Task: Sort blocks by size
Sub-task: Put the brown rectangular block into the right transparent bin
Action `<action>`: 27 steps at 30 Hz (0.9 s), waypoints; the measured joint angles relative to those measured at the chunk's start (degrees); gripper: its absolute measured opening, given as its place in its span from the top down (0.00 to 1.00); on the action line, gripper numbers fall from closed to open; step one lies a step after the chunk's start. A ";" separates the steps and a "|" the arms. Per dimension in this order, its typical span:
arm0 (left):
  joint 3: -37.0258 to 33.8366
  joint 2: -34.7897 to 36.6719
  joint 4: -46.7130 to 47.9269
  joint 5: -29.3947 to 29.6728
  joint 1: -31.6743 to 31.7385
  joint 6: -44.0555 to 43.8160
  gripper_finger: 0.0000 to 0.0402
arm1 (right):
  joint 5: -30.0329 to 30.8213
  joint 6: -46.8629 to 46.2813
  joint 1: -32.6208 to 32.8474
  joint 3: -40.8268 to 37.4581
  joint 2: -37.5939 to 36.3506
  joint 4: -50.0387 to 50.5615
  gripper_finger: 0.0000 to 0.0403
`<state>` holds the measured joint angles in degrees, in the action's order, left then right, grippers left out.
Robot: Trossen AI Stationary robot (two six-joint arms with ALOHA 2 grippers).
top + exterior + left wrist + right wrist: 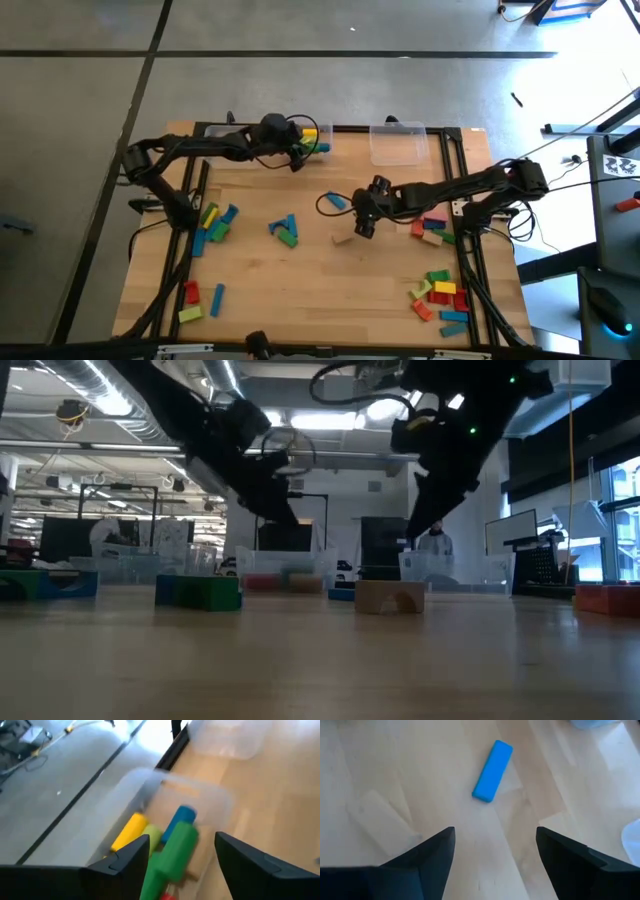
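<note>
My left gripper hangs open over the clear bin at the table's far edge. In the left wrist view its fingers stand on either side of a green cylinder block, which lies in that bin beside a yellow and a blue cylinder. My right gripper is open above the middle of the table. A blue bar block lies flat on the wood just beyond its fingers, and a pale wooden block lies to one side.
A second clear bin stands at the far edge, right of the first. Loose blocks lie in groups at the left, the middle, the near left, the right and the near right. A black frame rims the table.
</note>
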<state>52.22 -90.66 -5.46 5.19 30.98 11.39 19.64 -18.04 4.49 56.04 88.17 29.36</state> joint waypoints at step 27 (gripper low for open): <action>-23.01 30.00 -11.57 -0.37 -10.88 -5.77 0.46 | -17.57 9.68 4.46 -3.26 10.93 -22.04 0.30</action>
<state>29.21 -60.66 -17.03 4.82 20.11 5.62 2.07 -8.36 8.95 52.78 99.11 7.31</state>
